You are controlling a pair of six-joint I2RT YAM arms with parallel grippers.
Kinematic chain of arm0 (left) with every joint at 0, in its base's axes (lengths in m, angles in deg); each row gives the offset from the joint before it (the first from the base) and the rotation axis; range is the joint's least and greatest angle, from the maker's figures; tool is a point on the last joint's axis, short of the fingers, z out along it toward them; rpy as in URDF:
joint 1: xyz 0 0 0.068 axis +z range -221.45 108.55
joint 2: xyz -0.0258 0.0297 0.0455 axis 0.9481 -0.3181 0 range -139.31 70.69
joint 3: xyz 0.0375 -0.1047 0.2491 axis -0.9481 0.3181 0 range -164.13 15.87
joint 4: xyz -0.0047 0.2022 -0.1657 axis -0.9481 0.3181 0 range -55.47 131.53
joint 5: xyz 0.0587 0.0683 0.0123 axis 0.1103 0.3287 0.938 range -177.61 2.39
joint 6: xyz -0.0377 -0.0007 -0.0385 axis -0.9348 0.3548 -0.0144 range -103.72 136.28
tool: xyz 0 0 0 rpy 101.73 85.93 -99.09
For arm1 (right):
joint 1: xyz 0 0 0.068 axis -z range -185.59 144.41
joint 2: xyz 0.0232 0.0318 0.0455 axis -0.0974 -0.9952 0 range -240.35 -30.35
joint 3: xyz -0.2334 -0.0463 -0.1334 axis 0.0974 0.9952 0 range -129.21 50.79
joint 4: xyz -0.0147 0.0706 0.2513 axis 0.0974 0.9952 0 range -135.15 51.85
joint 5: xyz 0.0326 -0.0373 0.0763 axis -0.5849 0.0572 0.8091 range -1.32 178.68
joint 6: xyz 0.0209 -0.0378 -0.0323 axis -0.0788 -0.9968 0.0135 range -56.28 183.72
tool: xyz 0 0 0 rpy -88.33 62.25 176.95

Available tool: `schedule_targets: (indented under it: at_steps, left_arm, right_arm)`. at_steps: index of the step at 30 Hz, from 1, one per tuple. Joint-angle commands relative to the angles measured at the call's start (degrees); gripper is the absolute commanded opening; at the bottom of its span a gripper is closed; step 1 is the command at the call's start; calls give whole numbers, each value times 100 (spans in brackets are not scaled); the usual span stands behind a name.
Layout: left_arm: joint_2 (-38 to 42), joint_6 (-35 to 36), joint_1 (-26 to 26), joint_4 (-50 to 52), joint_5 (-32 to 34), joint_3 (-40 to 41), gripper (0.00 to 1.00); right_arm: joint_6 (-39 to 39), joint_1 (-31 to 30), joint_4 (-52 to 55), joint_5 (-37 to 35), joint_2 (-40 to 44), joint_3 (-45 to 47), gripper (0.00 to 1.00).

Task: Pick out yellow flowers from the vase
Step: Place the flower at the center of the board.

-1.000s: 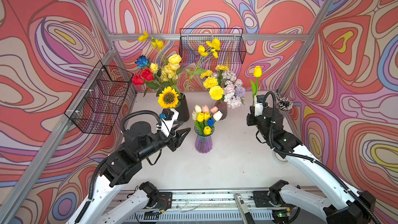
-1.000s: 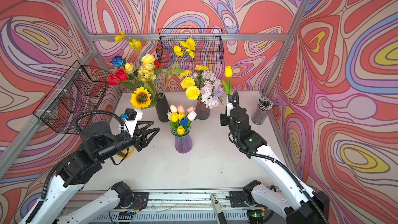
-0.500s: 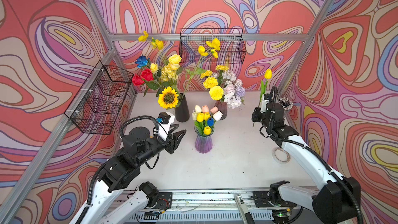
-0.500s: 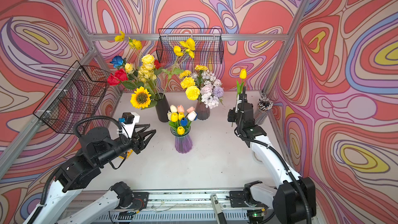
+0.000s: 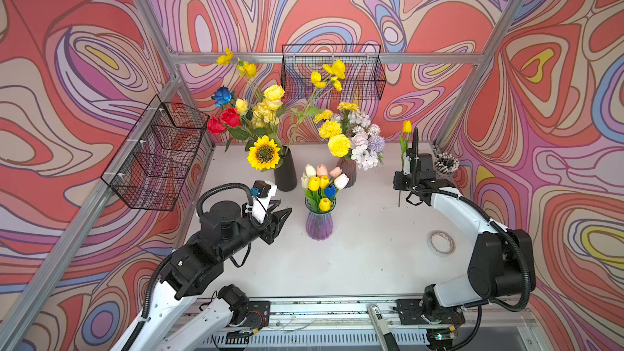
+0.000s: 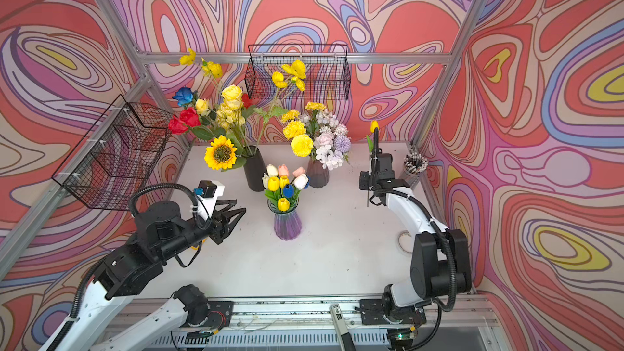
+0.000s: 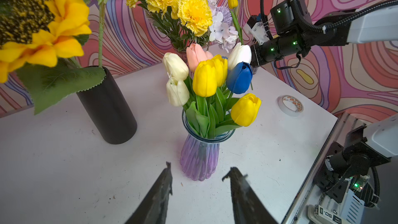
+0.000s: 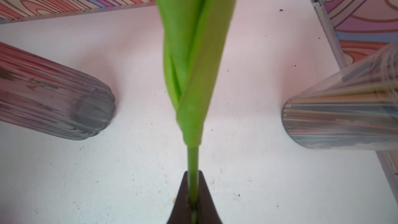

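Note:
A purple ribbed glass vase (image 5: 319, 224) (image 7: 199, 158) stands mid-table with white, pink, blue and yellow tulips (image 5: 314, 183) (image 7: 204, 80). My left gripper (image 5: 283, 212) (image 7: 200, 167) hovers open just left of it, with nothing between its fingers. My right gripper (image 5: 403, 170) (image 8: 192, 190) is shut on the green stem of one yellow tulip (image 5: 407, 126) (image 6: 374, 126), held upright near the back right of the table. More yellow flowers show in both top views: a sunflower (image 5: 264, 153) in a black vase (image 5: 285, 172) and marigolds (image 5: 338, 145) in a grey vase (image 5: 347, 173).
Wire baskets hang on the left wall (image 5: 158, 153) and the back wall (image 5: 332, 72). A tape roll (image 5: 440, 243) lies on the table by the right arm. A cup of pens (image 5: 446, 163) stands in the back right corner.
The right arm has folded back, its elbow swinging left and towards the back. The held tulip swayed right, then back, and sits slightly lower. The left gripper has hardly moved.

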Motion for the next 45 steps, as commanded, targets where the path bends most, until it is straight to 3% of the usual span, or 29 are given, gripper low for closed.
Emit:
schedule_targets:
  at_steps: [1,21,26,45]
  left_arm:
    - [55,151,4,73,-158,54,50]
    - [555,51,4,564,560,289,54]
    - [609,23,4,620,619,327,54]
    - [705,-4,5,752,654,465,55]
  right_arm:
    - [-341,159,453,302,-362,-384,0]
    - [-1157,323,1894,162,-2631,-2509,0]
    - [-1175,434,1857,162,-2936,-2663,0]
    - [-1287,743,1663,-890,-3345,-2690,0]
